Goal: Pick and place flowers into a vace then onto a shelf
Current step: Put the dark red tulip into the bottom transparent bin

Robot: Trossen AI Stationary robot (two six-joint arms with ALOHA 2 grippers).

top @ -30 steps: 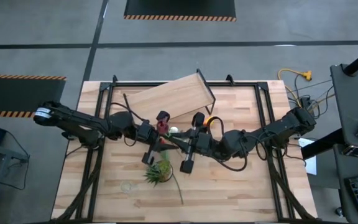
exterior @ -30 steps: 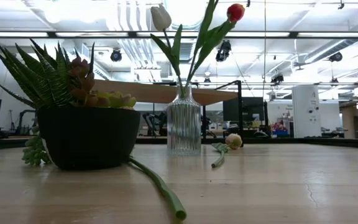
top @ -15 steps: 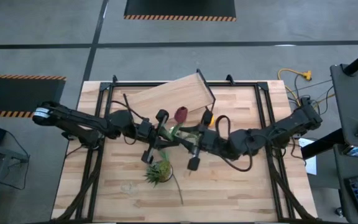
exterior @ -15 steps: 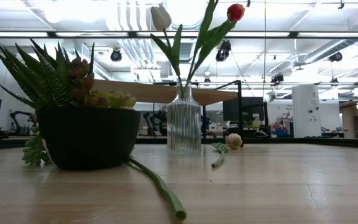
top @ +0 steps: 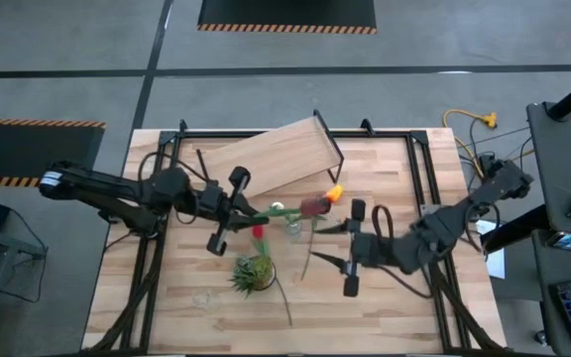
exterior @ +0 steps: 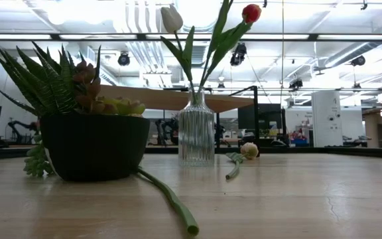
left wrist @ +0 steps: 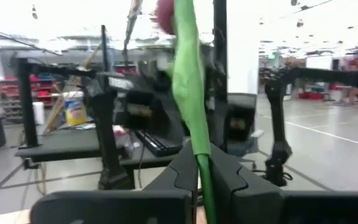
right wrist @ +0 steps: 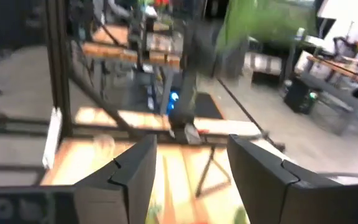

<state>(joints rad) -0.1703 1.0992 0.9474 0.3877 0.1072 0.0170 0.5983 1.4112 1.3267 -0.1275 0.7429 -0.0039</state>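
Observation:
My left gripper [top: 244,208] is over the table's middle, shut on a tulip with a dark maroon head [top: 313,205] that lies level above the clear ribbed vase [exterior: 196,136]. That vase stands on the table and holds a white tulip [exterior: 172,18] and a red tulip [exterior: 251,12]. An orange-yellow flower [top: 333,193] lies on the table beyond it. My right gripper [top: 327,246] hovers open to the vase's right and holds nothing. The wooden shelf [top: 276,154] sits askew at the far edge. Neither gripper shows in the low view. My left gripper pinches the maroon tulip's green stalk [left wrist: 199,163] between its two fingers [left wrist: 182,171], coming level from the table's left. The stalk runs on along the fingers' direction, away from the gripper. The flower is lifted clear, its head [left wrist: 165,15] toward the table's right.
A dark pot with a spiky green plant and succulents [top: 254,273] stands near the vase on its near side. A loose green stem [exterior: 171,199] lies on the table beside the pot. Black frame rails [top: 419,188] run along the table's sides. Cables lie off the right edge.
My right gripper has drawn back from the vase toward the table's right and near edge. My left gripper has shifted toward the left edge with the maroon tulip, whose head has swung from the far side to lie toward the right.

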